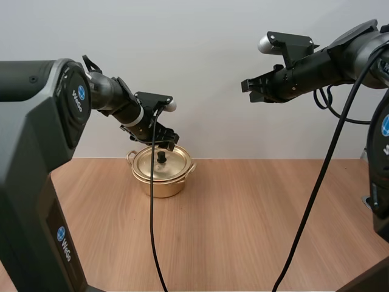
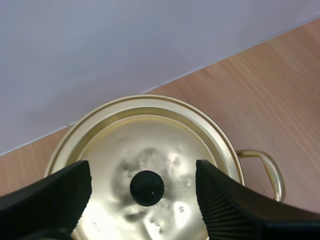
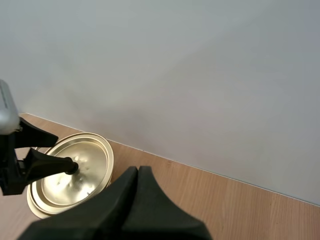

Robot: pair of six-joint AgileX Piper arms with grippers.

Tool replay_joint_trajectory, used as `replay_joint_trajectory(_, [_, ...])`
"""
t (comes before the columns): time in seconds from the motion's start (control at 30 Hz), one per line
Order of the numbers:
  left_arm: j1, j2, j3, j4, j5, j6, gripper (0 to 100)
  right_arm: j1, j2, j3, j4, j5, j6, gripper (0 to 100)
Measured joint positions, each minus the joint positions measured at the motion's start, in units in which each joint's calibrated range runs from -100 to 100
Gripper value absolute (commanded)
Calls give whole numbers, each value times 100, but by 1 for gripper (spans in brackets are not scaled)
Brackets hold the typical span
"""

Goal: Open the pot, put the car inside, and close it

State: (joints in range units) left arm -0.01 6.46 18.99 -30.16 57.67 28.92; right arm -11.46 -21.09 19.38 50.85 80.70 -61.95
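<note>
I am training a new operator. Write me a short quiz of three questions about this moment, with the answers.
1. True or false: the lid sits on the pot.
2. The left gripper is: A) shut on the knob; B) open, with one finger on each side of the knob; C) raised far away from the pot.
3. Fill in: the right gripper, held high above the table, is ____ (open or shut).
Key: 1 true; 2 B; 3 shut.
</note>
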Motion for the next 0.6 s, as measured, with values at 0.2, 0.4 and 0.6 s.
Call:
replay_joint_trajectory(0.2, [16, -1163, 105, -715, -91, 243, 100, 0, -13, 0, 0, 20, -326, 0])
replay_joint_trajectory(0.4, [100, -2342, 1026, -1753, -1151, 629, 100, 0, -369, 446, 402, 27, -694, 0])
replay_joint_trajectory(0.6, [413, -3494, 2238, -2224, -1913, 323, 100, 0, -1149, 1497, 1342, 27, -1517, 0])
